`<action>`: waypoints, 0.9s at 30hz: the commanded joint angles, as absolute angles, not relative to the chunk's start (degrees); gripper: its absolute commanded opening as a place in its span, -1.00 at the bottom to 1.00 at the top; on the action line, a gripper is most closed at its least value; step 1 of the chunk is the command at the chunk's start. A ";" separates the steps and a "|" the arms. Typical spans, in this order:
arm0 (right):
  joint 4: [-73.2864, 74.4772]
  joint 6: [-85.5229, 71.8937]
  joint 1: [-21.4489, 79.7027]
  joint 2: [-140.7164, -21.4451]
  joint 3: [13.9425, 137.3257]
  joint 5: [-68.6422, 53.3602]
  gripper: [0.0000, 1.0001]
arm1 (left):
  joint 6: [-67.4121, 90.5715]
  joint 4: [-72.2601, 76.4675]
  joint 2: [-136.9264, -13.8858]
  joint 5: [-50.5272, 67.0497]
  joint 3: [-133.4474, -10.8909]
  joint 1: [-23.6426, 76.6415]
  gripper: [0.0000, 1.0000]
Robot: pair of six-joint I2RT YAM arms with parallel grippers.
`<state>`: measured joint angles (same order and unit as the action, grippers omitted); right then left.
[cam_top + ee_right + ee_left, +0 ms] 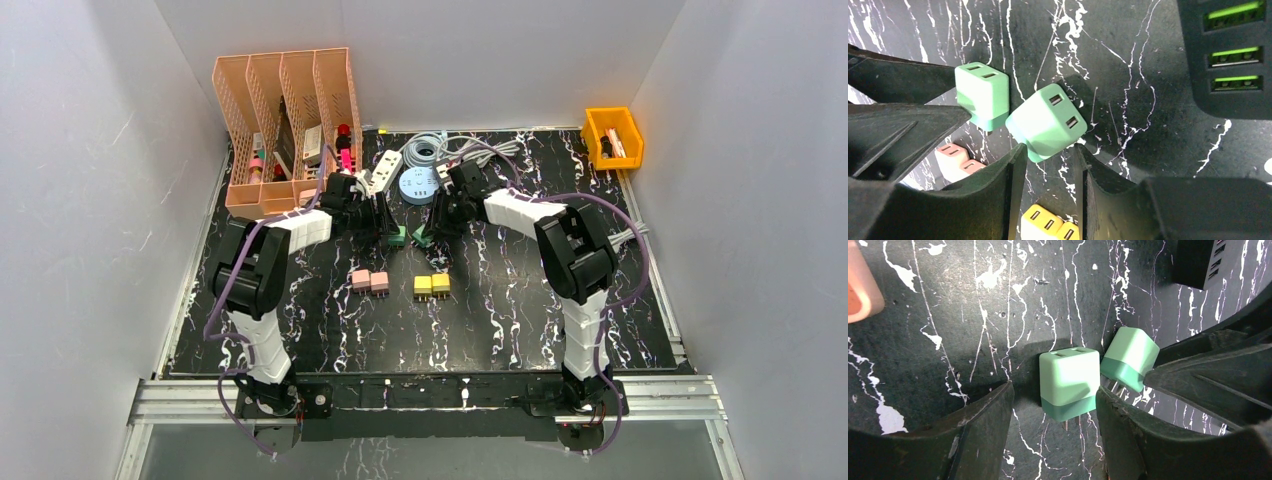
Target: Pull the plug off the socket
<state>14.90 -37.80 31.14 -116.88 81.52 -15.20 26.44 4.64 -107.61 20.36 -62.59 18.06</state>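
Top view: beyond the yellow pair [432, 286], toward the back wall, your left gripper [390, 228] and right gripper [432, 228] meet over the level green cube [398, 239] and the tilted green cube [421, 240].

Left wrist view (yellow pair out of frame): the left jaws stand part open astride the level cube, gripping nothing. One finger touches it and the other is apart, so closing unevenly could shove it sideways.

Right wrist view: just above the yellow pair, the right fingertips pinch only the tilted cube's darker base band, a shallow hold that may slip. Both cubes are mint with two slots on top, sit just beside each other, and look already separated.
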 commanded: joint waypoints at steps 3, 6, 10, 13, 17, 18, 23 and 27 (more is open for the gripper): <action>10.57 -39.40 30.67 -117.80 79.77 -16.95 -0.05 | 26.88 3.95 -109.19 21.10 -65.00 18.72 0.18; 8.57 -39.86 30.59 -118.40 79.21 -17.96 -0.12 | 26.98 3.96 -109.65 21.42 -65.34 19.11 0.13; 8.71 -39.39 30.56 -119.20 79.62 -17.97 -0.30 | 25.77 2.94 -109.76 21.44 -65.46 19.25 0.01; 9.32 -38.26 30.48 -118.98 79.61 -16.98 -0.41 | 23.46 0.68 -108.86 19.61 -65.57 19.27 -0.04; 9.89 -37.24 29.63 -118.73 79.18 -16.87 -0.45 | 22.49 0.17 -107.71 18.41 -64.98 19.25 -0.04; 10.05 -36.85 29.36 -118.55 79.01 -16.87 -0.45 | 22.16 -0.24 -107.56 17.99 -65.04 19.18 -0.04; 11.53 -34.16 27.92 -116.68 77.76 -16.30 -0.47 | 20.50 -2.74 -106.26 16.92 -64.01 18.33 -0.04; 13.59 -31.80 27.34 -115.73 77.08 -15.83 -0.48 | 19.94 -3.73 -105.06 17.04 -62.80 17.24 -0.04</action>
<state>9.19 -36.32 28.36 -117.67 79.11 -19.03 22.41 1.34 -108.05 19.07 -64.38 18.41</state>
